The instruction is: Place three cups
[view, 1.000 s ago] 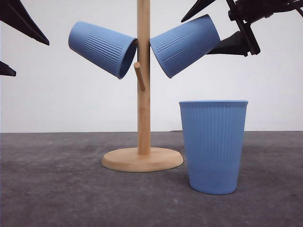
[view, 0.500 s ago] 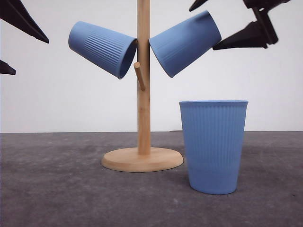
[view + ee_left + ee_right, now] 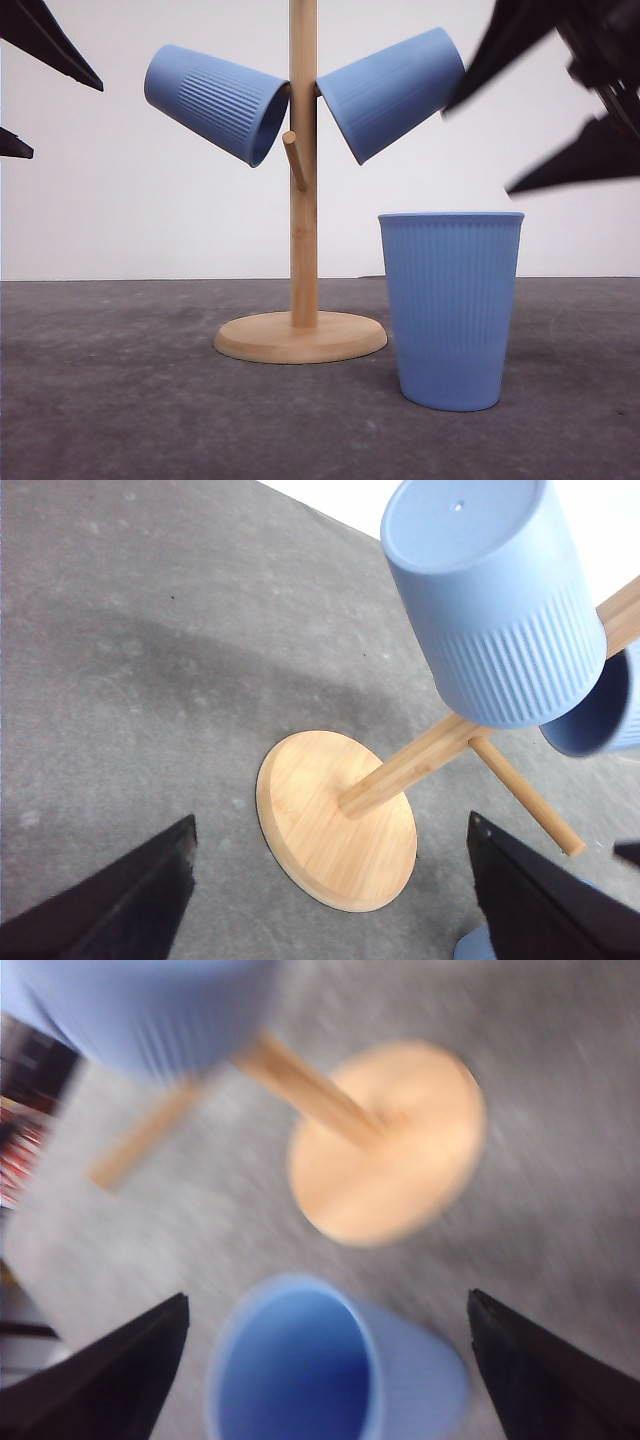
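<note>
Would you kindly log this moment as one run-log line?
hung cups: two on stand | upright cup: table | right gripper: open above it | left gripper: open

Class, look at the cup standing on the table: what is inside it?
Nothing shows inside the upright cup: the right wrist view looks into its mouth and shows bare blue wall, though blurred. Its very bottom is too blurred to tell. From the front its wall hides the inside.

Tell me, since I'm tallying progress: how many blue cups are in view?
3: one hung on the wooden stand's left peg, one on its right peg, and one upright on the table right of the base.
</note>
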